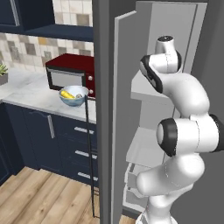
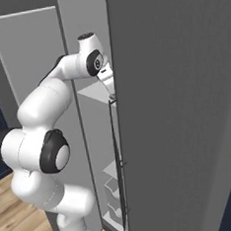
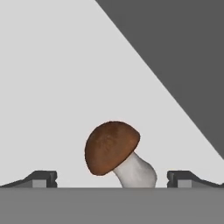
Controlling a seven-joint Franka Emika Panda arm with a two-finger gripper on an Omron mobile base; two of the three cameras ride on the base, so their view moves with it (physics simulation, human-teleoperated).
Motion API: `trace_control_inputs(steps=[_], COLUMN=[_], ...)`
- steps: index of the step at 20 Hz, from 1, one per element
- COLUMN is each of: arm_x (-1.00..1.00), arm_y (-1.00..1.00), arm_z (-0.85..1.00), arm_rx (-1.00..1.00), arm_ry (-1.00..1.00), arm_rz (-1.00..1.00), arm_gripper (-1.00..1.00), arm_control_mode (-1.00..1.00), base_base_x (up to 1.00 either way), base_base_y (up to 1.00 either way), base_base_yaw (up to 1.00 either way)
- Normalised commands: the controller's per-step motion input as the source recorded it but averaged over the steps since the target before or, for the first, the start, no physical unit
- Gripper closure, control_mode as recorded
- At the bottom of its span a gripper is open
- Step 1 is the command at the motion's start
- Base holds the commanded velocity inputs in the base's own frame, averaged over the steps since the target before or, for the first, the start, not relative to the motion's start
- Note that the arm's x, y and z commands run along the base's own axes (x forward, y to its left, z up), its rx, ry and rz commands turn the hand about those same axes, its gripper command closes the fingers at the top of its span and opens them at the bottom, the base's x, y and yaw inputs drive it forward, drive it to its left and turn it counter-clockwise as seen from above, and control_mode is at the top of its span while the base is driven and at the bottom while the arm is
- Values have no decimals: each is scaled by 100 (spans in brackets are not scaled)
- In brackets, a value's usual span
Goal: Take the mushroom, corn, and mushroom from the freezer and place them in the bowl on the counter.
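The arm is glossy white, built of rounded, bulbous segments. Dark black rings and caps mark its joints. The tool's two finger tips are small and dark grey.

Dark red microwave against tiled wall; potted plant, perhaps, at left edge.

Matt brown mushroom; glossy bowl on marbled stone counter.

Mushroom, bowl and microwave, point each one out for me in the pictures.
mushroom (image 3: 112,146): hand view, on its brown cap.
bowl (image 1: 72,101): left base view, on its pale blue outer wall.
microwave (image 1: 72,64): left base view, on its dark red top.
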Motion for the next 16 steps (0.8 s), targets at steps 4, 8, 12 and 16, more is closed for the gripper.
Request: trace_control_inputs(steps=[4, 8, 12, 16], arm_x=[4, 0, 2, 4], arm_y=[-4, -13, -5, -6], arm_z=[-17, -7, -13, -14], arm_rx=[0, 0, 0, 0], arm_ry=[0, 0, 3, 1], arm_rz=[-10, -10, -8, -7], arm_gripper=[-100, -100, -100, -100], arm_control_mode=[-100, -100, -100, -100], base_base_x=[0, 0, 0, 0], base_base_y=[0, 0, 0, 0], base_base_yaw=[0, 0, 0, 0])
